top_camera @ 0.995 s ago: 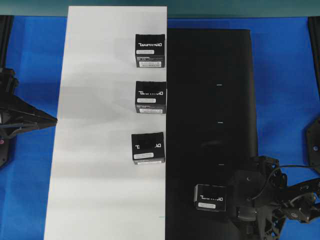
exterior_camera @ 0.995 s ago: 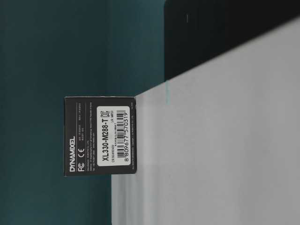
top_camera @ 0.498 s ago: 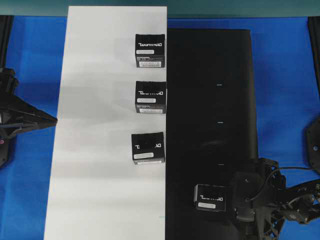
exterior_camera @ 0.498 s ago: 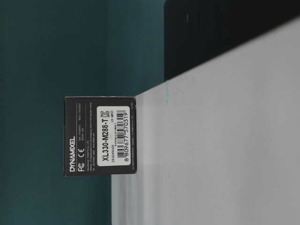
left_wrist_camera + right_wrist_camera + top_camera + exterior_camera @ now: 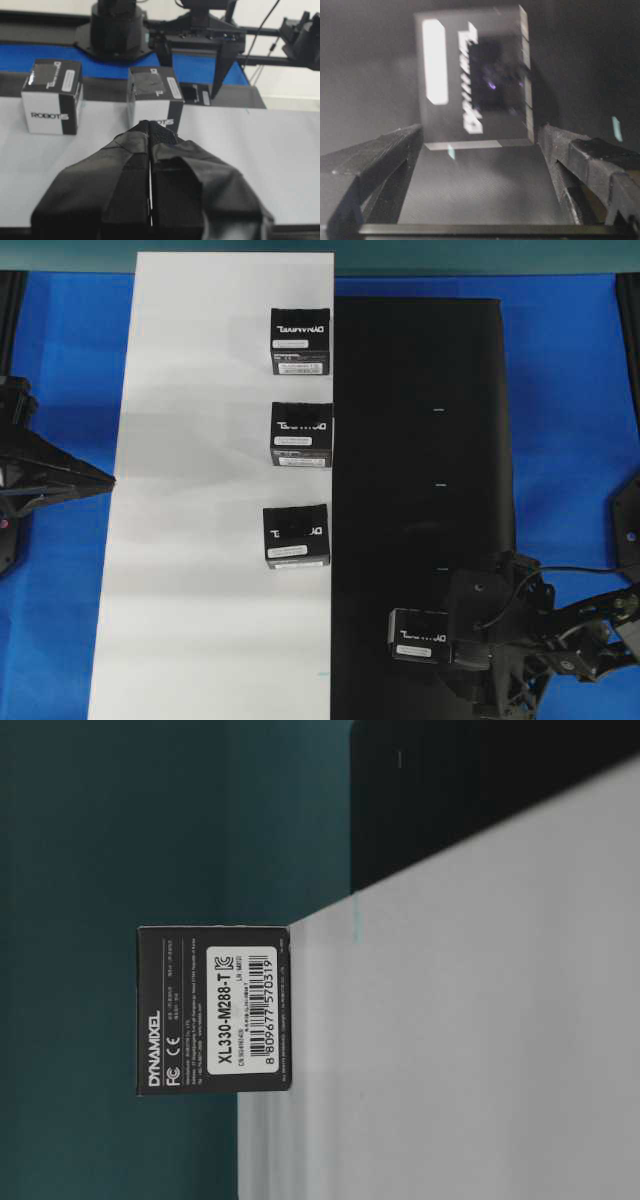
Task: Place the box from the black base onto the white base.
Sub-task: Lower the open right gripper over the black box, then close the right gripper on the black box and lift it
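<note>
Left gripper (image 5: 105, 480): sits at 9 o'clock of the overhead view, off the edge of the white base (image 5: 200, 620), fingers pinched together on nothing.

White base: carries three look-alike boxes (image 5: 301, 435) in a column along its 3 o'clock edge, one toward 12 o'clock, one mid-board, one lower. Reads as three transfers done, judging by how they lie now.

Black base (image 5: 420, 370): lies just beside the white board on its 3 o'clock side, bare but for tiny pale ticks and one carton.

The box (image 5: 421, 634): rests flat on the black sheet near its 6 o'clock end, not lifted.

Right gripper (image 5: 480, 135): comes in from 3 o'clock of the box, spread wide, one finger on either side of the carton's near end, not clamped, gripping nothing yet.

Left to do, by this showing: slide further around the box, clench, lift, carry toward 9 o'clock, set down on the free 6 o'clock stretch of the white board.
</note>
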